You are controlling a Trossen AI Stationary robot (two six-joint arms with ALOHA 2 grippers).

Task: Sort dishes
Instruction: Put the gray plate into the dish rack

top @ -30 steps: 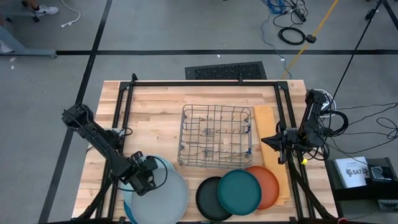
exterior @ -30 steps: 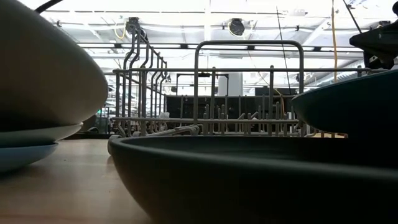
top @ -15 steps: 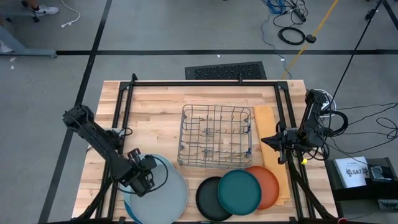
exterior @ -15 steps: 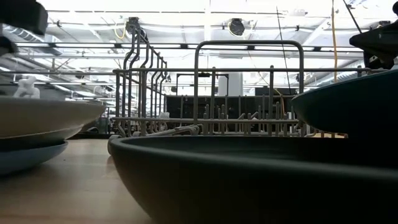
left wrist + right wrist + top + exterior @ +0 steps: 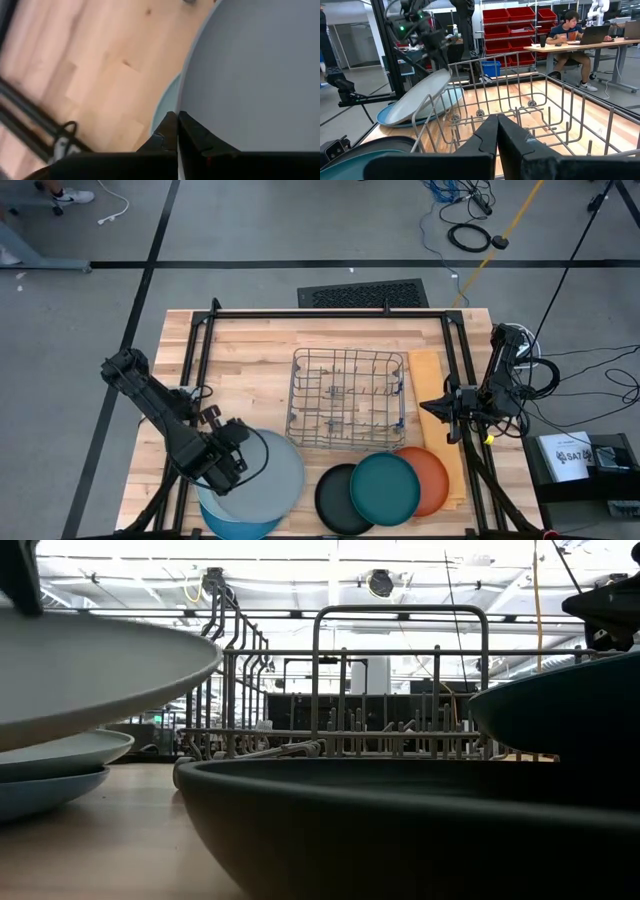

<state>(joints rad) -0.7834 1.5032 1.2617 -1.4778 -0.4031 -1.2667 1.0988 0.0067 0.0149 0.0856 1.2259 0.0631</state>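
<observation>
My left gripper [image 5: 228,448] is shut on the large grey plate [image 5: 262,475], which stands tilted over a pale blue plate [image 5: 60,752] and a medium blue plate [image 5: 238,526] at the table's near left. A black plate [image 5: 342,500], a dark teal plate [image 5: 385,488] and an orange plate [image 5: 437,478] overlap near the front edge. The wire rack [image 5: 348,410] stands mid-table. My right gripper [image 5: 424,408] waits shut at the rack's right side, holding nothing. My left gripper pinches the grey plate's rim [image 5: 186,107] on its far-left side between its two fingers [image 5: 192,137]. The fingers slant down from the table's left. The held side is raised and the plate tilts [image 5: 420,95]. Its low near edge [image 5: 385,117] seems to lie on the blue plates.
The rack's wires [image 5: 520,100] stand just in front of my right gripper [image 5: 497,131]. A tan mat [image 5: 428,375] lies right of the rack. Black frame bars [image 5: 200,350] run along the table's left, right and far sides. A person sits at a desk [image 5: 570,30] beyond the table.
My left gripper has risen with the grey plate's rim, staying shut. The plate has come up off the stack on its held side and now stands tilted. The medium blue plate beneath now shows at the near edge. My right arm has kept still.
</observation>
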